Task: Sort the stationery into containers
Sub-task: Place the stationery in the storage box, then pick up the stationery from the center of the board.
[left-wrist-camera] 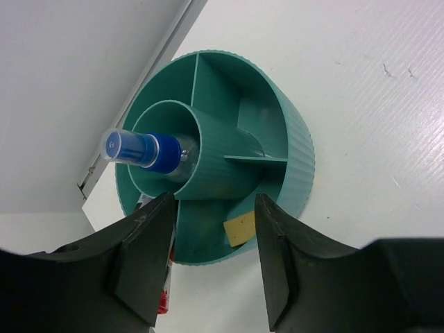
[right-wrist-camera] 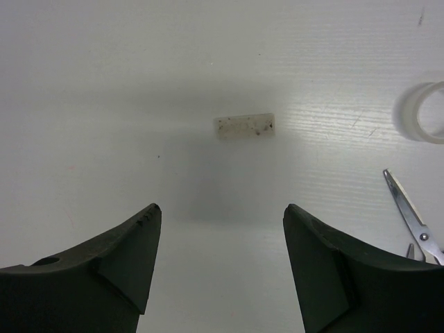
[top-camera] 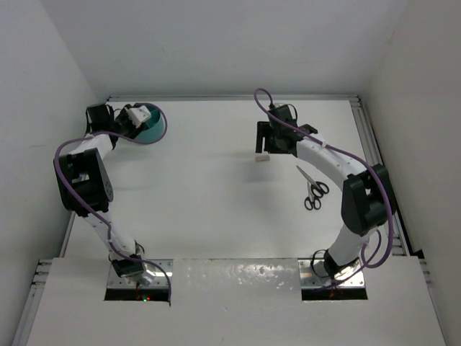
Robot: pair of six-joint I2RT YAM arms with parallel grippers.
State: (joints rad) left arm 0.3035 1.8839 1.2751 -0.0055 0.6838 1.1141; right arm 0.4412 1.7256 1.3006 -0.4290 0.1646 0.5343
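The round teal tub point(left-wrist-camera: 300, 142) stands at the back left of the table point(top-camera: 155, 132). A blue-capped bottle point(left-wrist-camera: 149, 150) lies tilted in its middle compartment, and a tan eraser block point(left-wrist-camera: 241, 229) rests in an outer one. A red pen point(left-wrist-camera: 164, 297) shows behind the left finger. My left gripper point(left-wrist-camera: 214, 201) hovers open over the tub's near rim, holding nothing. My right gripper point(right-wrist-camera: 222, 208) hangs open above the table, just short of a pale speckled block point(right-wrist-camera: 244, 127). Black-handled scissors point(top-camera: 314, 189) and a white tape roll point(right-wrist-camera: 423, 111) lie to its right.
The back wall and its metal rail point(left-wrist-camera: 142, 90) run close beside the tub. The scissor blades point(right-wrist-camera: 409, 215) point toward my right finger. The right arm's purple cable point(top-camera: 263, 97) loops over the table's back edge.
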